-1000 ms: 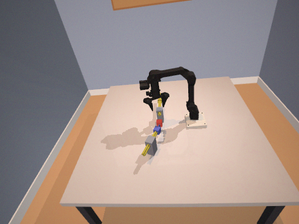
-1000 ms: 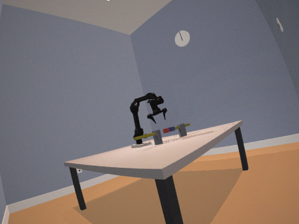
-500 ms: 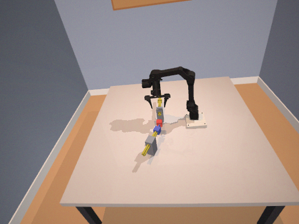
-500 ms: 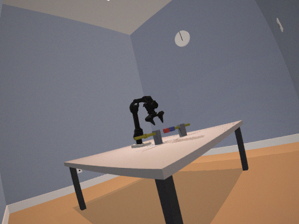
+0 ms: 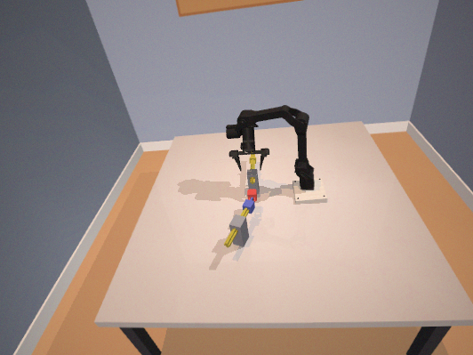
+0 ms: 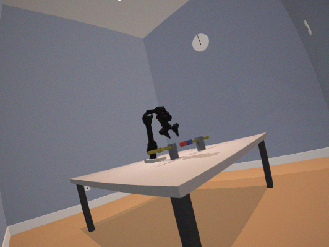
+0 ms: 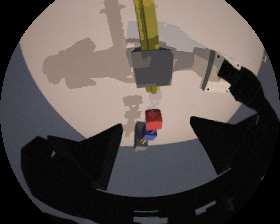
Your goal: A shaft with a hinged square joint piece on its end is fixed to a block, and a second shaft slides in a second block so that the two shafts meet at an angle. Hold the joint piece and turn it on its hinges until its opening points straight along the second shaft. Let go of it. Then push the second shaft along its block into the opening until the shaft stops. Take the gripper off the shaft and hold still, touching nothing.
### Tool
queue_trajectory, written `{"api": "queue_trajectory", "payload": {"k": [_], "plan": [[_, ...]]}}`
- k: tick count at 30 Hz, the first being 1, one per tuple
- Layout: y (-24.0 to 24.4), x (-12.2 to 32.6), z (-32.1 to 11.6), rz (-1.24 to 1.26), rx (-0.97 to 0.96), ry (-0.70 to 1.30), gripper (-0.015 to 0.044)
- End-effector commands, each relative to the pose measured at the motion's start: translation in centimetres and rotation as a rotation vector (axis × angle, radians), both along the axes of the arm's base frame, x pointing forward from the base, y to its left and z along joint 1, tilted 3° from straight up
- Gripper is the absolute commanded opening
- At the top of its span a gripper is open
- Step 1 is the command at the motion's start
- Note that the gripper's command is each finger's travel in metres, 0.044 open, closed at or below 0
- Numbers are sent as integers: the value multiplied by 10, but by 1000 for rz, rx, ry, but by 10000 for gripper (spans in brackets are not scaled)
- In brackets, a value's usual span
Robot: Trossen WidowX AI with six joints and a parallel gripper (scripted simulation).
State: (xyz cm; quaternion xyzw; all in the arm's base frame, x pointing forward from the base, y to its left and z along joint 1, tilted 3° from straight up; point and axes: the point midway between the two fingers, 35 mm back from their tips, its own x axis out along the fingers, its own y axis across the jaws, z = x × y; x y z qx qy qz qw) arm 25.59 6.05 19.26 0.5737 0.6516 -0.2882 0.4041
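The red joint piece (image 5: 252, 195) (image 6: 183, 143) (image 7: 153, 119) too small for me to read its opening, the sliding shaft (image 5: 252, 162) (image 6: 158, 150) (image 7: 146, 25) cut off by my wrist view's top edge.

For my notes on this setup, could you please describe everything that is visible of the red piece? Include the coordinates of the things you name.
The red piece (image 5: 252, 194) (image 6: 183, 143) (image 7: 153, 119) is a small, boxy block, plain red and apparently rigid, with a darker top face in the wrist view. It sits above the table, next to the blue piece (image 5: 249, 205) (image 6: 188, 142) (image 7: 149, 134), on the side facing the nearer gray block (image 5: 252, 173) (image 6: 173, 151) (image 7: 153, 69). The hand (image 5: 251, 169) (image 6: 173, 137) (image 7: 158, 123) does not hold it.
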Motion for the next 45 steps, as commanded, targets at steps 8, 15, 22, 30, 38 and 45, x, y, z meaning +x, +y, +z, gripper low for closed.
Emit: {"api": "queue_trajectory", "payload": {"k": [8,15,22,30,38,45], "plan": [[-122,43,-1,-64,-83,-150,440],[-231,35,-10,-103,-151,-178,440],[-233,35,-15,-99,-173,-176,440],[-225,40,-61,-69,-425,-174,440],[-223,41,-73,-70,-504,-184,440],[-223,42,-80,-70,-504,-184,440]]}}
